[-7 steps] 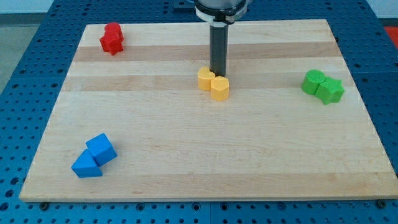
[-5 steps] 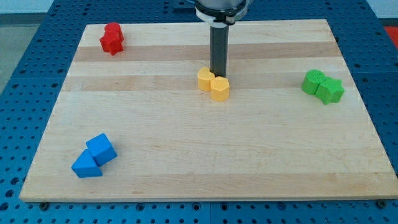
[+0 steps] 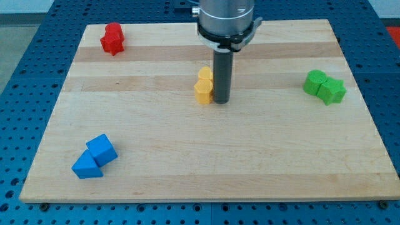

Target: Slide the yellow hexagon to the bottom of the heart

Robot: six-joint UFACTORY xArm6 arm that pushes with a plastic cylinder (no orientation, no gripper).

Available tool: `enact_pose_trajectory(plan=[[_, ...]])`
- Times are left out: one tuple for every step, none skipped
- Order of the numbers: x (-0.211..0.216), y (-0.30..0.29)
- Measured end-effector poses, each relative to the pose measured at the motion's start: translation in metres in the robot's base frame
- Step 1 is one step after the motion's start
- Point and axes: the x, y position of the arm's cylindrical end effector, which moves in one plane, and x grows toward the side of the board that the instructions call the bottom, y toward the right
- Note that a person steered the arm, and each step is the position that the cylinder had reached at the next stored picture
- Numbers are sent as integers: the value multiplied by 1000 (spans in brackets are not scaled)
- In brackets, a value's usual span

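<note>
The yellow hexagon lies near the middle of the wooden board, directly below the yellow heart and touching it. The heart is partly hidden behind the hexagon and my rod. My tip rests on the board against the hexagon's right side, slightly lower than it in the view.
Two red blocks sit together at the board's top left. Two green blocks sit together at the right. A blue cube and a blue triangular block sit together at the bottom left. The wooden board lies on a blue perforated table.
My rod has moved across from behind the yellow pair to the hexagon's right side. The hexagon has slid left, from the heart's lower right to directly below it.
</note>
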Motion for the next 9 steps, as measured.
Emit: enact_pose_trajectory(plan=[[8,-9],[25,-2],[21,26],[2,32],[-10,28],[-20,20],[-24,13],[-27,6],[-34,-6]])
